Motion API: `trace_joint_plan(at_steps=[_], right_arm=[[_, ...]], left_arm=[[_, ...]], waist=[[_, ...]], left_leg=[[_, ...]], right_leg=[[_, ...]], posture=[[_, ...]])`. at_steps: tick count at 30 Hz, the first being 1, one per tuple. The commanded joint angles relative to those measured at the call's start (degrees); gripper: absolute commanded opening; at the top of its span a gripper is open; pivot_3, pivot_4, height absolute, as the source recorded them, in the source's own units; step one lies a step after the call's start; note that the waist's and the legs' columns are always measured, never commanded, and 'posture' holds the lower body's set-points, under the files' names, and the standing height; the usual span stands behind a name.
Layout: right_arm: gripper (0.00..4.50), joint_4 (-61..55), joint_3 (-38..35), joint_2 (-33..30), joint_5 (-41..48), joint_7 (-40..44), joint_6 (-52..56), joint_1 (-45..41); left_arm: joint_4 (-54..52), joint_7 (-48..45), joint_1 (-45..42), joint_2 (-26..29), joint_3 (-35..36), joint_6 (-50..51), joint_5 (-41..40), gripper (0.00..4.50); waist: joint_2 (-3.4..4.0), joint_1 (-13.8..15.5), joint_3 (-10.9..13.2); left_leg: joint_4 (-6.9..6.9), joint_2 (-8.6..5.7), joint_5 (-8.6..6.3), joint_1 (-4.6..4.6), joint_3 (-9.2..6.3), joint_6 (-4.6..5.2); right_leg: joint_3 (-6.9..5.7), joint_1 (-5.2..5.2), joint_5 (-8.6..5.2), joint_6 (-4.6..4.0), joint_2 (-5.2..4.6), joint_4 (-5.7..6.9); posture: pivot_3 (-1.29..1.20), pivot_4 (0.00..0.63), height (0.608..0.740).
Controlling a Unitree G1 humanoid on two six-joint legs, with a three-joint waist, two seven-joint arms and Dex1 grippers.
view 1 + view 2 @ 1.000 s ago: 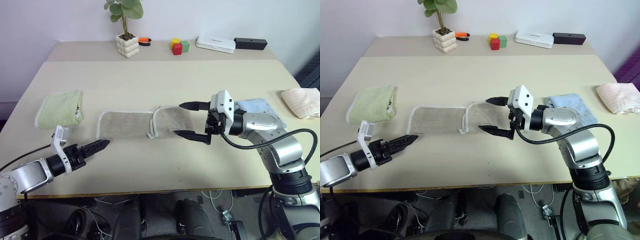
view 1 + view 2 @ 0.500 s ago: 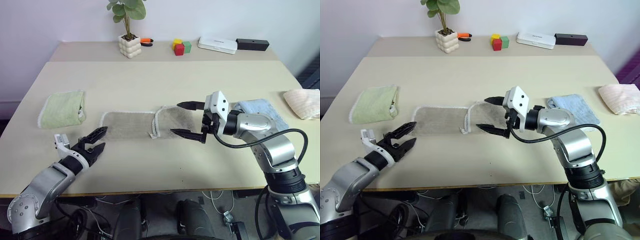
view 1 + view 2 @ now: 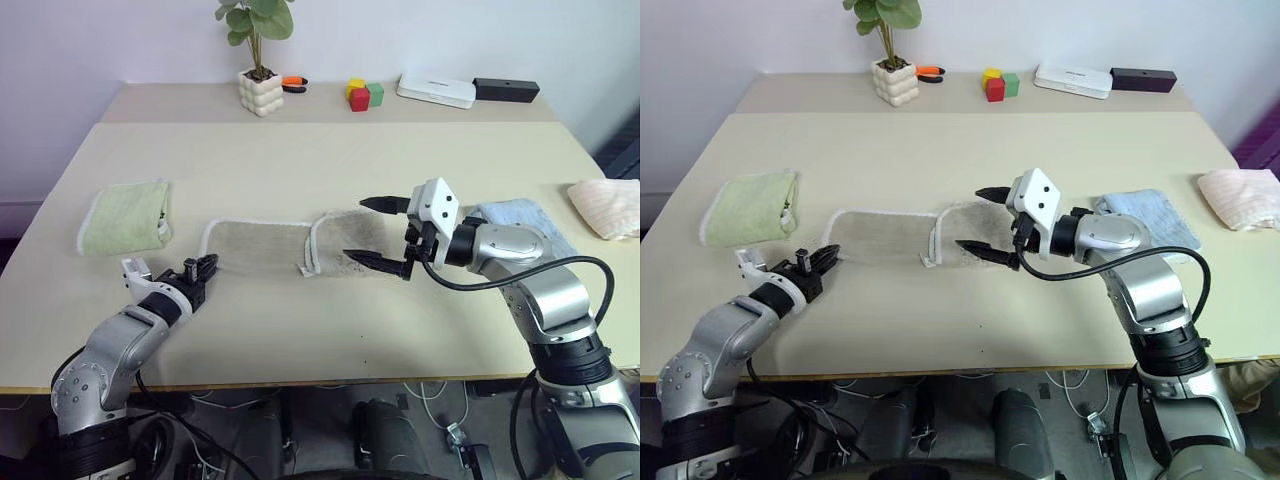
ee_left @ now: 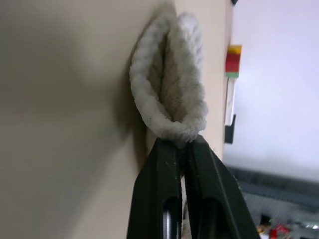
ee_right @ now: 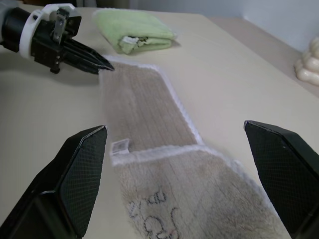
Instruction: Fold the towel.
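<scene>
At the table's centre the towel (image 3: pixel 290 249), soft, light and floppy, lies in a flat strip, its 9 o'clock corner pinched in the clenched left gripper (image 3: pixel 205 266), while the right gripper (image 3: pixel 378 232) hovers wide open over its 3 o'clock end, where the cloth is folded back.

A wide pale beige tabletop (image 3: pixel 330 150) fills the middle of the room, with a second tabletop (image 3: pixel 180 100) of a darker, greyer beige pushed against its far edge. Behind them rises a plain, evenly lit wall (image 3: pixel 120 40) of very pale lilac-white. Under the near edge the floor (image 3: pixel 430 420) is dark, with loose cables (image 3: pixel 430 400) lying across it.
</scene>
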Motion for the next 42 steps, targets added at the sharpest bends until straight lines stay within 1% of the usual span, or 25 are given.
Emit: trace_joint_plan(at_steps=[1,4,6,7,9,10,13,15,16,18,20,23,27,31,34,36,39,42], right_arm=[[4.5,-0.3,-4.5,-2.6,0.4,0.6,-2.0,1.3],[4.5,0.9,-6.5,-4.5,0.0,0.8,-2.9,2.8],[4.5,1.4,-7.4,-5.6,-0.4,0.8,-3.6,3.6],[4.5,1.6,-7.7,-6.0,-0.5,0.6,-3.8,3.9],[4.5,2.0,-8.5,-6.4,-0.7,0.1,-4.2,4.2],[4.5,2.2,-8.7,-6.5,-0.8,-0.1,-4.3,4.3],[4.5,2.1,-9.5,-7.9,-0.8,1.0,-4.9,5.4],[4.5,2.3,-10.7,-9.2,-0.6,1.5,-5.4,6.0],[4.5,2.1,-12.0,-9.7,0.1,1.6,-5.6,6.2],[4.5,1.3,-16.2,-10.2,2.8,1.5,-5.0,7.1],[4.5,0.3,-18.7,-10.5,4.4,1.3,-3.9,8.3],[4.5,-1.2,-19.4,-10.5,4.4,0.1,-2.9,9.7],[4.5,-5.3,-20.8,-10.4,5.3,-2.3,-0.9,11.8],[4.5,-7.6,-22.7,-11.0,5.3,-4.1,0.2,13.8],[4.5,-8.9,-23.0,-10.8,5.5,-5.2,0.9,14.5],[4.5,-9.5,-23.1,-10.5,5.4,-6.1,1.1,14.8],[4.5,-9.5,-22.7,-10.3,5.4,-7.0,1.2,14.3],[4.5,-8.6,-21.8,-10.2,5.3,-7.3,0.9,13.4]], left_arm=[[-6.2,-9.9,-1.7,4.9,-3.0,5.0,5.5,0.06],[-8.2,-17.1,-5.2,7.7,-5.2,6.2,10.7,0.06],[-7.6,-21.4,-9.5,8.5,-7.4,6.4,14.6,0.06],[-7.0,-23.8,-11.8,8.7,-9.0,6.6,17.3,0.06],[-5.4,-30.0,-16.7,8.7,-14.2,6.3,25.7,0.06],[-4.2,-31.8,-18.3,8.2,-15.9,6.4,28.1,0.06],[0.0,-38.0,-24.3,4.3,-21.5,5.4,35.6,0.06],[3.4,-41.2,-27.8,1.6,-24.0,4.8,40.0,0.06],[5.2,-43.9,-29.6,0.7,-26.0,4.0,43.1,0.06],[10.9,-47.0,-33.7,-2.8,-28.1,4.8,46.3,0.06],[14.3,-51.2,-36.2,-4.9,-30.2,4.8,49.9,0.06],[16.2,-57.1,-37.7,-6.7,-32.7,4.6,54.3,0.06],[21.6,-61.6,-40.3,-10.9,-36.7,3.2,61.6,0.06],[28.8,-62.6,-42.0,-14.2,-37.6,1.7,68.3,0.06],[30.9,-64.1,-42.3,-15.7,-36.2,3.1,69.5,0.06],[32.6,-63.9,-42.1,-16.4,-37.4,2.0,73.0,0.06],[32.3,-65.5,-41.5,-17.0,-37.2,3.5,74.1,0.89],[30.1,-67.8,-41.1,-16.8,-36.4,4.8,74.0,2.39]], waist=[[-0.01,0.0,0.0],[-0.02,0.3,0.0],[-0.02,0.5,0.0],[-0.02,0.6,0.0],[-0.01,0.8,0.0],[-0.01,0.9,0.0],[0.0,1.1,0.0],[-0.04,1.2,0.0],[-0.05,1.2,0.1],[-0.06,1.2,0.1],[-0.06,1.2,0.1],[-0.06,0.9,0.1],[-0.02,1.1,0.1],[-0.03,1.2,0.1],[-0.03,1.1,0.1],[-0.03,1.1,0.1],[-0.03,1.1,0.1],[-0.03,1.1,0.1]], left_leg=[[0.0,-0.01,0.0,-0.02,0.02,0.0],[0.0,-0.02,0.0,-0.05,0.1,-0.01],[0.0,-0.01,-0.01,-0.04,0.1,-0.01],[-0.01,0.01,-0.01,-0.03,0.11,-0.02],[-0.02,0.01,-0.01,-0.03,0.13,-0.02],[-0.02,-0.01,-0.01,-0.04,0.16,-0.02],[-0.02,-0.01,0.0,-0.05,0.2,-0.02],[-0.02,-0.01,0.01,-0.08,0.19,-0.02],[-0.02,-0.01,0.02,-0.1,0.18,-0.02],[0.0,-0.02,0.03,-0.13,0.17,-0.04],[-0.01,-0.02,0.03,-0.13,0.16,-0.03],[-0.07,0.01,0.03,-0.12,0.16,-0.03],[-0.09,0.08,0.03,-0.14,0.14,-0.03],[-0.04,0.07,-0.01,-0.15,0.08,0.03],[-0.03,0.08,-0.12,-0.15,0.0,0.21],[-0.04,0.09,-0.13,-0.16,0.01,0.22],[-0.04,0.09,-0.13,-0.16,0.01,0.23],[-0.02,0.08,-0.13,-0.16,0.0,0.24]], right_leg=[[-0.02,-0.01,0.0,0.0,0.01,-0.02],[-0.03,-0.02,0.0,0.0,0.01,-0.08],[-0.03,-0.02,0.0,0.0,0.02,-0.11],[-0.03,-0.02,0.0,-0.01,0.05,-0.12],[-0.03,-0.02,0.0,0.0,0.07,-0.12],[-0.03,-0.03,0.0,0.0,0.09,-0.13],[-0.02,-0.02,0.0,0.02,0.1,-0.16],[-0.04,0.0,0.01,0.04,0.11,-0.21],[-0.04,0.0,0.02,0.05,0.12,-0.23],[-0.06,0.01,0.1,0.19,0.12,-0.29],[-0.08,0.05,0.12,0.23,0.13,-0.38],[-0.08,0.09,0.14,0.27,0.18,-0.53],[-0.08,0.07,0.15,0.29,0.26,-0.56],[-0.08,0.12,0.14,0.27,0.25,-0.63],[-0.07,0.13,0.14,0.25,0.22,-0.69],[-0.07,0.11,0.15,0.28,0.22,-0.69],[-0.07,0.11,0.15,0.28,0.22,-0.69],[-0.07,0.12,0.14,0.26,0.21,-0.69]], posture=[[0.0,0.15,0.735],[0.0,0.15,0.735],[0.0,0.15,0.735],[0.0,0.15,0.735],[0.0,0.15,0.735],[0.0,0.15,0.735],[0.0,0.15,0.735],[0.0,0.15,0.735],[0.0,0.15,0.735],[0.0,0.15,0.735],[0.0,0.15,0.735],[0.0,0.15,0.735],[0.0,0.15,0.735],[0.0,0.15,0.735],[0.0,0.15,0.735],[0.0,0.15,0.735],[0.0,0.15,0.735],[0.0,0.15,0.735]])
